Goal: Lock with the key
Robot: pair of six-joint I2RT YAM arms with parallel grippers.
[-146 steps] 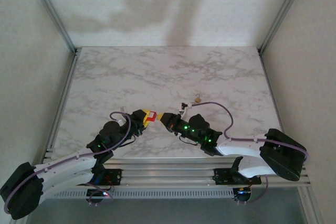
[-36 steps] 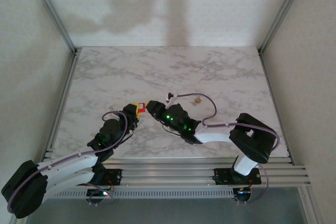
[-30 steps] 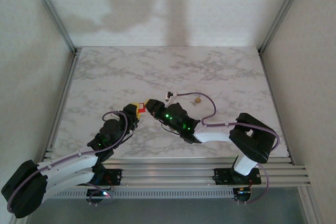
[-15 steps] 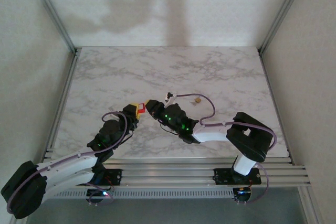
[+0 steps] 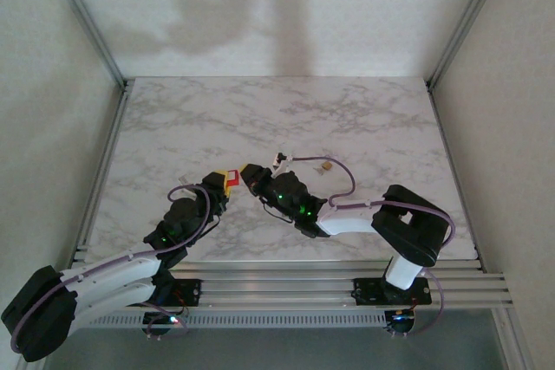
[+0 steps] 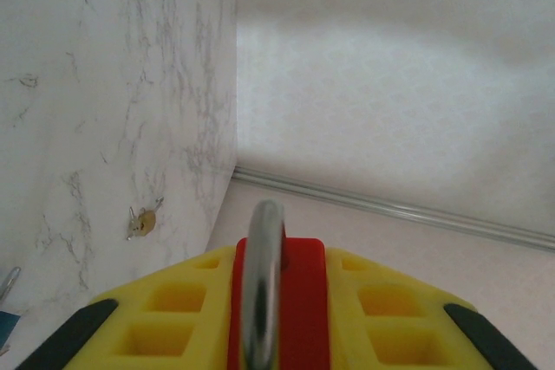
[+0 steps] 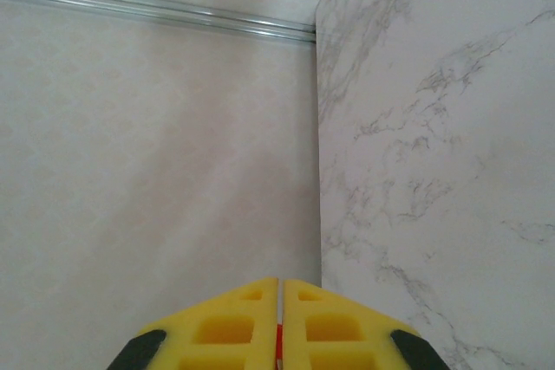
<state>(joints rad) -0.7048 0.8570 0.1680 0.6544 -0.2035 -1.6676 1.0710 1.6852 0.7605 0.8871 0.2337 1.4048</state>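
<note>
My left gripper [image 5: 225,181] is shut on a red padlock [image 5: 231,176] and holds it well above the table. In the left wrist view the padlock's red body [image 6: 302,301] sits between the yellow fingers [image 6: 173,318], its silver shackle [image 6: 263,275] pointing toward the camera. My right gripper [image 5: 248,170] is just right of the padlock, tip toward it. Its yellow fingers [image 7: 227,327] are pressed together on a thin red sliver [image 7: 278,348], which seems to be the key's head; the blade is hidden. A small brass key [image 5: 326,164] lies on the marble, and this loose key [image 6: 144,222] also shows in the left wrist view.
The marble table [image 5: 286,119] stretches open behind both grippers up to the back wall [image 5: 277,15]. Metal frame rails [image 5: 108,153] run along the left and right sides. The right arm's purple cable [image 5: 342,181] loops near the loose brass key.
Since 4.9 s ago both grippers have shifted up and left together. In the last second both have held nearly still.
</note>
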